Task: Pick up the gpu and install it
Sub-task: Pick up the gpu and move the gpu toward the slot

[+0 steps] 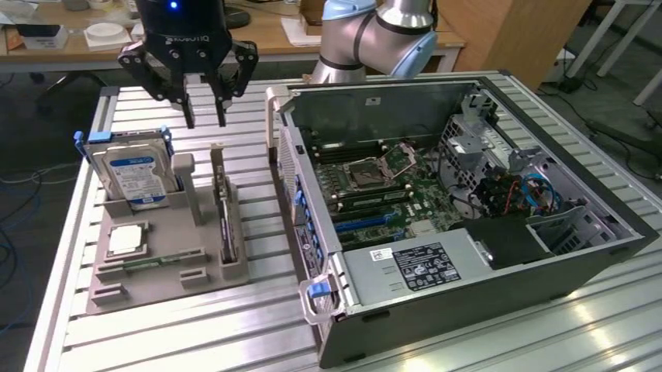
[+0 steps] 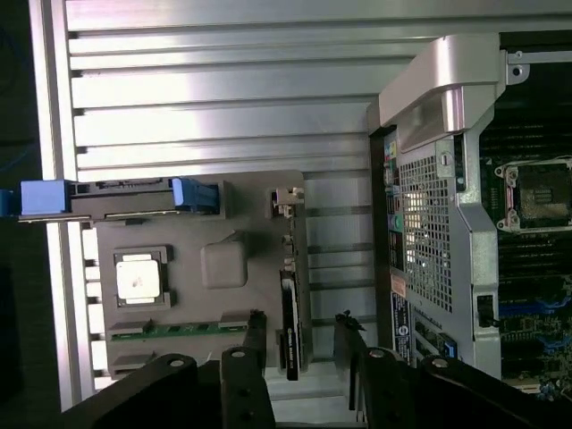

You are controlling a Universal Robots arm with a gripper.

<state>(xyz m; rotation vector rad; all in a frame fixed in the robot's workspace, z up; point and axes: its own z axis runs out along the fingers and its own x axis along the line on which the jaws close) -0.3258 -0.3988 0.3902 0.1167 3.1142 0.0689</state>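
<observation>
Grey moulded holder (image 1: 104, 294) sits under the gripper (image 1: 205, 120) on a slatted aluminium table (image 1: 207, 333). Each part has its own slot in it, so that fingers coming from above can reach it.

The gpu (image 1: 222, 208) stands on its long edge in a narrow slot straight below the jaws, thin top edge up. Set like that, it offers two flat faces to be pinched. The jaws are spread, with clear air between them and nothing gripped, and they hang well above the card without touching it. In the wrist view the card's dark edge lies in line with the gap between the two fingers (image 2: 256, 335). I judge this a line-up for the pick: the card is not yet lifted and nothing is installed.

To one side of the jaws, a hard drive (image 1: 129, 174) with a blue-and-white label stands upright in its cradle. A square processor chip (image 1: 124, 240) lies flat and a green memory stick (image 1: 155, 262) stands on its edge in front of it.

To the other side, the computer case (image 1: 373, 112) lies open on its side with the motherboard facing up, so a card can go in from above.

Beyond the table stands a wooden desk (image 1: 263, 31), in what looks like a workshop room.
</observation>
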